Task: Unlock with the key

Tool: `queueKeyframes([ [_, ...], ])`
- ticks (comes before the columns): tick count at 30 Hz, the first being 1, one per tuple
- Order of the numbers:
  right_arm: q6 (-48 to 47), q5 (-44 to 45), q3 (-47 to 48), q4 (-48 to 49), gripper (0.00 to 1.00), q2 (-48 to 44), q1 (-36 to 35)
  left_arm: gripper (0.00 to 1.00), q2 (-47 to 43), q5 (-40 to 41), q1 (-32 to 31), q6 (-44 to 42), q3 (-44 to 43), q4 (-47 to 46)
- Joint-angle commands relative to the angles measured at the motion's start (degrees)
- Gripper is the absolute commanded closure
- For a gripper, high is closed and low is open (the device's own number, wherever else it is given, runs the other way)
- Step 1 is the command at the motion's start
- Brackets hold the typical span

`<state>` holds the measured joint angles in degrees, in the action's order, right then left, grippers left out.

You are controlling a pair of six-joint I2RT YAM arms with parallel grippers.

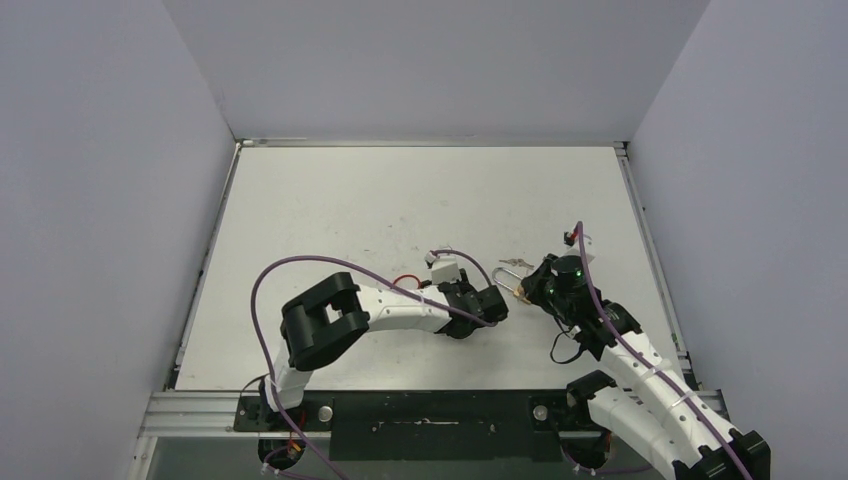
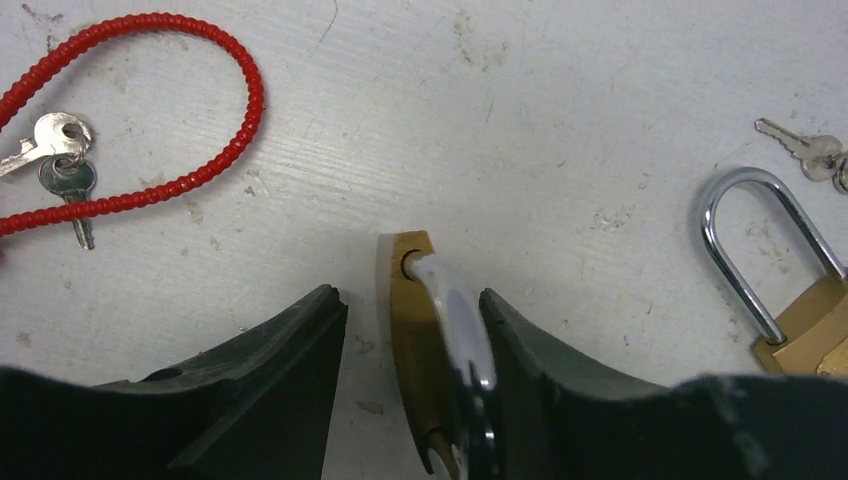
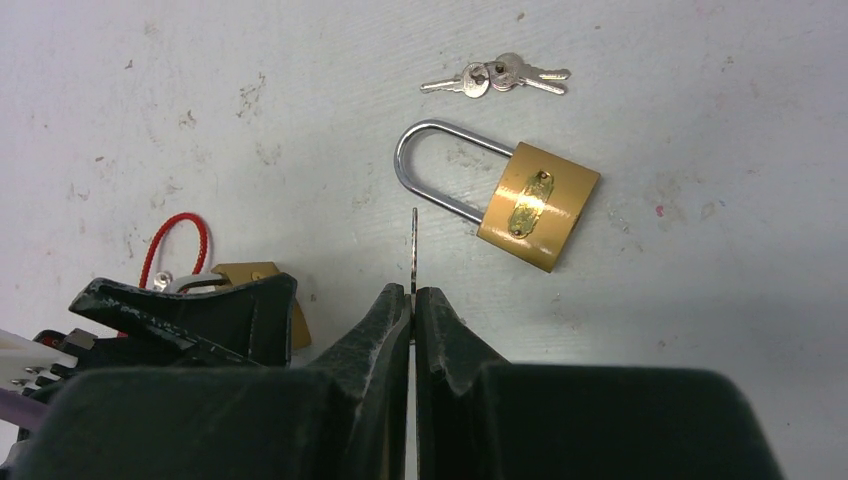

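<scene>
Scuffed white surface (image 3: 250,120) lies under both arms; nearest, the right hand (image 3: 412,300) is clenched on the key (image 3: 414,245), blade forward, and the left hand (image 2: 410,298) is released around the small lock (image 2: 405,330), with one finger (image 2: 540,380) touching its shackle (image 2: 455,310) and the other apart. I think the left hand should first grip this lock firmly, then the key can be lined up with the keyhole, which I cannot see. Farther lie a second lock (image 3: 535,205), spare keys (image 3: 497,77) and a red cord (image 2: 150,110); no container shows.
</scene>
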<state>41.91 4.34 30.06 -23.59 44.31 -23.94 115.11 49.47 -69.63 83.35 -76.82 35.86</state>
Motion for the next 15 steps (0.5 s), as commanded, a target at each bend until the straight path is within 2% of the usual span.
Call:
queueKeyframes([
  [1, 0.3, 1.2, 0.6, 0.7, 1.00, -0.9, 0.6, 0.44, -3.0, 1.1, 0.8, -2.5, -0.3, -3.7],
  [4, 0.0, 1.0, 0.9, 0.7, 1.00, -0.7, 0.8, 0.27, -5.3, -0.7, 1.2, -7.3, 1.5, -8.7],
  [8, -0.2, 0.5, 1.4, 0.9, 1.00, -0.5, 1.2, 0.12, -9.4, -4.7, 2.7, -16.6, 4.8, -15.4],
  [10, -0.2, 0.2, 1.6, 1.0, 1.00, -0.3, 1.3, 0.08, -12.4, -7.3, 4.0, -21.1, 7.4, -18.6],
  [12, -0.2, -0.2, 1.9, 1.1, 1.00, 0.0, 1.4, 0.08, -16.9, -11.5, 6.4, -29.2, 10.6, -23.5],
  [15, -0.4, -0.7, 2.3, 1.4, 1.00, 0.4, 1.6, 0.07, -23.0, -21.1, 9.6, -41.3, 16.5, -32.6],
])
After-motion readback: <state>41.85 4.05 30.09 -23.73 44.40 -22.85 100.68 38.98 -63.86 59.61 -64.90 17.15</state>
